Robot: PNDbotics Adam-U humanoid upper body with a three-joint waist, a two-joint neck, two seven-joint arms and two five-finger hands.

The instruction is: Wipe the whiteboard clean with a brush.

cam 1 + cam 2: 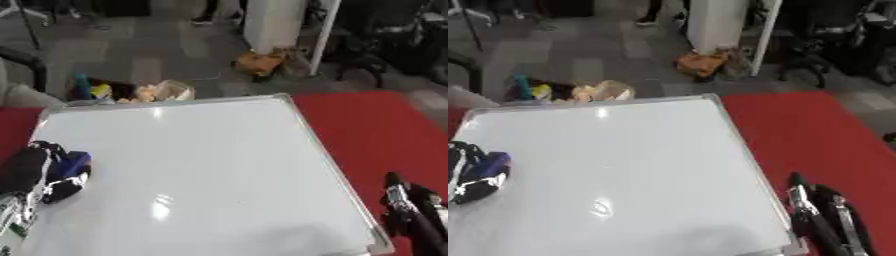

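One whiteboard, one blue brush in the left hand.

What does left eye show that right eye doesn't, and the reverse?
Only left eye: more of the left arm below the left hand, down to the bottom edge. Only right eye: more of the right hand, fingers up, beside the whiteboard's right edge. Both: the whiteboard, with no marks visible, the left hand curled round a blue brush, and red cloth on the right.
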